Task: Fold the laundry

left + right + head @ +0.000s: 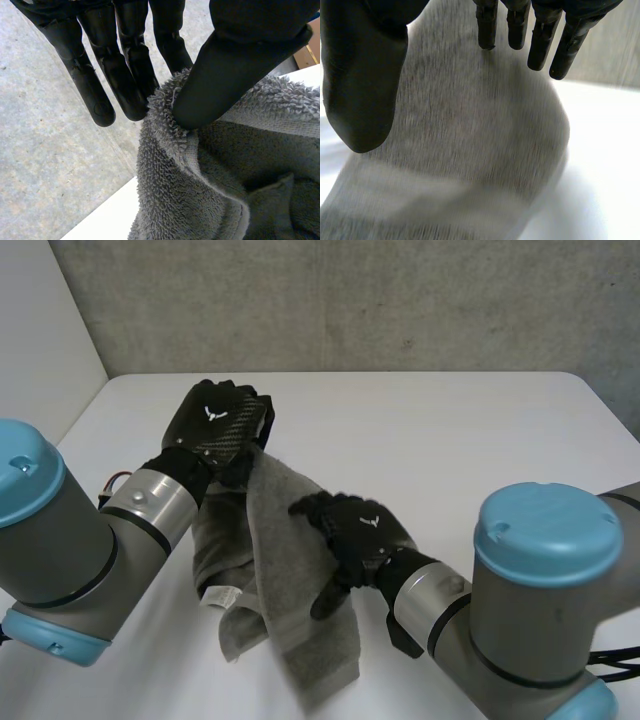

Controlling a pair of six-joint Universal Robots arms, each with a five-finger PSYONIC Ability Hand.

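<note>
A grey terry towel [280, 570] hangs bunched above the white table [450, 430], its lower folds trailing down towards the front edge. My left hand [222, 425] holds its top edge: in the left wrist view the thumb [225, 75] pinches the towel's rim [165, 100] against the fingers [125, 75]. My right hand [355, 535] is at the towel's right side, midway down, with straight fingers. In the right wrist view its fingers [540, 35] and thumb [360, 80] spread apart in front of the towel [470, 140] without closing on it.
A white care label [218, 596] shows on the towel's lower left fold. A concrete wall [350, 300] runs behind the table's far edge. Bare tabletop lies beyond and to the right of the towel.
</note>
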